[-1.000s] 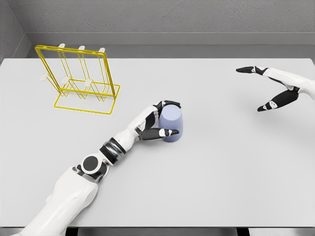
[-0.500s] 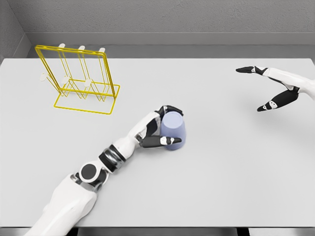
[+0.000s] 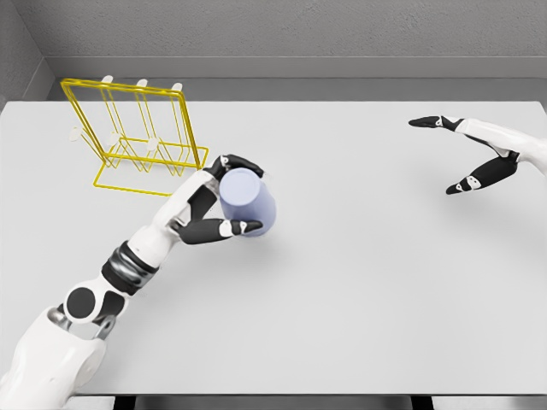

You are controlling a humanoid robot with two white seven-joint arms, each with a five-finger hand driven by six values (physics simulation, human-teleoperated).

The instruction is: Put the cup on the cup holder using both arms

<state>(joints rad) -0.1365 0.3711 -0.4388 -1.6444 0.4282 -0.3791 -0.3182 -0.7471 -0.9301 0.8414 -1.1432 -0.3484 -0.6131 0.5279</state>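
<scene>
- On the worktop [image 3: 359,299], head view, you have a pale grey surface that fills most of the picture, with a grey wall behind it.
- At the left rear of the worktop stands your cup holder [image 3: 137,137], a yellow wire rack with an upright frame, a flat rectangular base and pale pegs showing along its top and inside the frame.
- Your cup [image 3: 247,204] is lavender-blue and sits just right of the holder's front right corner, near it but apart from the wire. It is tilted, with its flat closed end turned toward the camera.
- Your left hand [image 3: 215,205] is closed around the cup: dark fingers [image 3: 239,162] curl over its far side and the thumb runs along its near side, so the cup is gripped from the left.
- Whether the cup touches the worktop or is held just clear of it cannot be told from this view.
- Your left arm comes in from the lower left corner and stretches toward the holder.
- Your right hand [image 3: 466,154] is at the right edge, well apart from the cup and the holder. It holds nothing; its fingers are spread wide, one pointing left and another angled down to the left.
</scene>
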